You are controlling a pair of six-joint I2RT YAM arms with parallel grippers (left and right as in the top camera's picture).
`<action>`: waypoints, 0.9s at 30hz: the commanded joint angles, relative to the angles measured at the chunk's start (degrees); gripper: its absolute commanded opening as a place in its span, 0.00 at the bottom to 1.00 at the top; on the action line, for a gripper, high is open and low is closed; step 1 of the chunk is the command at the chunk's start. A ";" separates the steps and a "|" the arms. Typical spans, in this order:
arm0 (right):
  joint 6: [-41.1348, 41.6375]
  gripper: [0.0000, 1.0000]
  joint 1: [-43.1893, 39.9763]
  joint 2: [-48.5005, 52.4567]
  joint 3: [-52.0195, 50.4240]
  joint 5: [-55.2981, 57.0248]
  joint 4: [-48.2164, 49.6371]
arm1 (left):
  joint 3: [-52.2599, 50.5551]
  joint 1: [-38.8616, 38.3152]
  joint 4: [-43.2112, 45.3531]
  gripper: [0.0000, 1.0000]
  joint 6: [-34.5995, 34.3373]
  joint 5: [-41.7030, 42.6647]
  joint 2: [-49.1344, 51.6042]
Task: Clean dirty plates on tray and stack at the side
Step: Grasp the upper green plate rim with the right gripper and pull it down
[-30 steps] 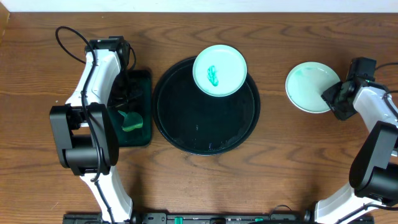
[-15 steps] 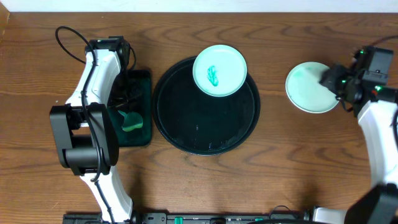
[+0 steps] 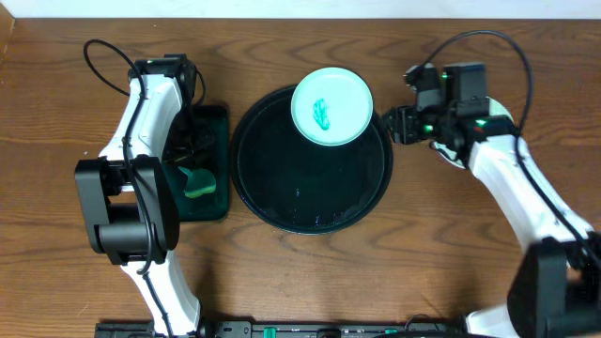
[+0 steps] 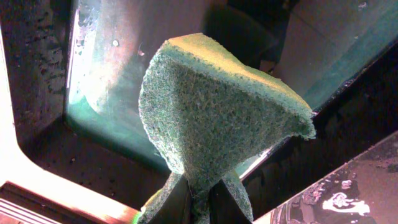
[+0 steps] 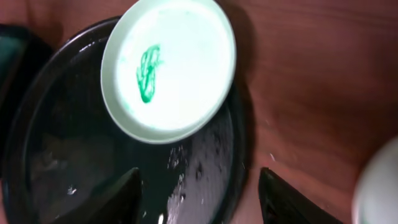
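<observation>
Toward the left edge of the wood-grain tabletop (image 3: 47, 253), the left arm (image 3: 148, 103) reaches over a rectangular dark green tray (image 3: 218, 122). The wrist view shows the tray's floor wet and glossy. The left gripper (image 4: 199, 202) is clamped on the narrow bottom end of a sponge (image 4: 217, 118). The sponge is coarse, fibrous green scouring material with a yellow-green edge. It stands upright from the fingers and fans out to a broad top.

Just right of the green tray, in the middle of the table, lies the round black tray (image 3: 310, 192). It is glossy, has a low rim, and is speckled with water droplets. One plate (image 3: 346, 92) rests at its far side, toward the table's far edge, and overlaps the tray's rim there. The plate is small, round, smooth and pale turquoise-white, and it lies flat, face up. Being round, it has no long axis of its own. The teal-green smear (image 3: 322, 114) at its centre is elongated, and in the overhead view it runs roughly from the far edge toward the near edge with a slight slant.

To the right, the right gripper (image 3: 396, 125) hovers at the tray's right rim, just beside the plate and not touching it. Its dark fingers (image 5: 118, 199) are spread wide with nothing between them. The white right arm slants back from it toward the near right corner. It covers most of a second plate (image 5: 388, 180), which lies on bare wood toward the right edge. Only a pale curved sliver of that plate shows in the wrist view.
</observation>
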 commanded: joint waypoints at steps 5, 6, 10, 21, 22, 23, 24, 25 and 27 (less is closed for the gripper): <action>-0.24 0.61 1.40 9.14 0.68 -2.23 5.57 | -0.35 -0.02 -0.20 0.08 0.37 -0.11 0.11; -0.28 0.62 1.40 10.10 0.81 -2.38 6.29 | -0.33 -0.02 -0.20 0.07 0.35 -0.11 0.11; -1.42 0.62 1.88 12.39 0.90 -3.17 11.04 | -0.33 -0.02 -0.20 0.07 0.35 -0.11 0.11; 2.38 0.63 4.39 17.77 0.90 1.99 24.55 | -0.33 -0.02 -0.59 0.07 0.35 -0.11 0.11; 2.82 0.63 4.50 18.25 0.90 3.37 24.72 | -0.33 -0.02 -0.61 0.07 0.35 -0.11 0.11; 3.41 0.63 4.55 18.91 0.90 4.68 25.07 | -0.33 -0.02 -0.63 0.07 0.35 -0.11 0.11; 4.17 0.63 4.55 19.32 0.90 5.57 25.29 | -0.33 -0.02 -0.63 0.07 0.35 -0.11 0.11; 4.22 0.63 4.55 19.85 0.90 5.66 25.81 | -0.33 -0.02 -0.63 0.07 0.37 -0.11 0.11; 4.24 0.63 4.52 20.22 0.90 6.03 26.69 | -0.35 -0.02 -0.61 0.07 0.35 -0.11 0.11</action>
